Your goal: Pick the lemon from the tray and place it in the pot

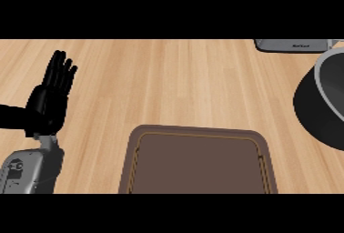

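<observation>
- The pot (pixel 321 102), far right of the left hand's (pixel 48 98) raised fingers (pixel 59 73), is cut by the right edge; its inside mostly lies beyond view.
- The tray (pixel 199 160), lower right of those fingers, loses its near end at the bottom.
- A grey object (pixel 293 45) top right is cropped, lettering unreadable.

My left hand (pixel 50 98) rests open, fingers up, well to the left of the brown tray (pixel 198 136), while the dark pot (pixel 322 104) sits to the tray's upper right, beside a grey appliance (pixel 292 45).
</observation>
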Controlling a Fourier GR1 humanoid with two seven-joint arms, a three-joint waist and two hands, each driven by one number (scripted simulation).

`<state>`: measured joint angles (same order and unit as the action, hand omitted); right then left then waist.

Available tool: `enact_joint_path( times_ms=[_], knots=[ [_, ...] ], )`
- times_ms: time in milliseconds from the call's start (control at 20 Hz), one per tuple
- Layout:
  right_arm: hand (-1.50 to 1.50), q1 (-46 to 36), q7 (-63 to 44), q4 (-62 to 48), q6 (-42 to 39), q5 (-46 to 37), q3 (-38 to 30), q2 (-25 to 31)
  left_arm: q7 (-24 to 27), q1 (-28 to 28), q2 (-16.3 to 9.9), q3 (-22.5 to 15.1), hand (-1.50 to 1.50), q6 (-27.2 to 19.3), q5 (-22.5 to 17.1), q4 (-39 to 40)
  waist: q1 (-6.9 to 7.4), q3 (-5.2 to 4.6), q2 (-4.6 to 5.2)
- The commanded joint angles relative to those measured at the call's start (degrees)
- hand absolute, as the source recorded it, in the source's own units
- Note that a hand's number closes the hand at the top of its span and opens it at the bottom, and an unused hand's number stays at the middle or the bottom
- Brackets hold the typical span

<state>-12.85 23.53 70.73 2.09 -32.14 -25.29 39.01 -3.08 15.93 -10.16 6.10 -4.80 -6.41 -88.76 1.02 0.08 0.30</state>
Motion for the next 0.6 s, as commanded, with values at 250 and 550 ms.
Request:
enact_joint_path(
  times_ms=[250,550],
  knots=[
    [-1.5,-11.29,1.68,-25.84,-7.57,-1.26,3.73,0.69,-0.8,1.02,-1.12,0.33,0.0,1.75,-0.86,-0.37,1.09,0.03,0.35],
    [-1.5,-15.43,11.63,-32.76,-8.22,-3.12,6.89,-0.41,0.53,2.37,0.05,0.78,0.0,-0.01,0.14,2.09,0.23,0.01,0.12]
  ],
)
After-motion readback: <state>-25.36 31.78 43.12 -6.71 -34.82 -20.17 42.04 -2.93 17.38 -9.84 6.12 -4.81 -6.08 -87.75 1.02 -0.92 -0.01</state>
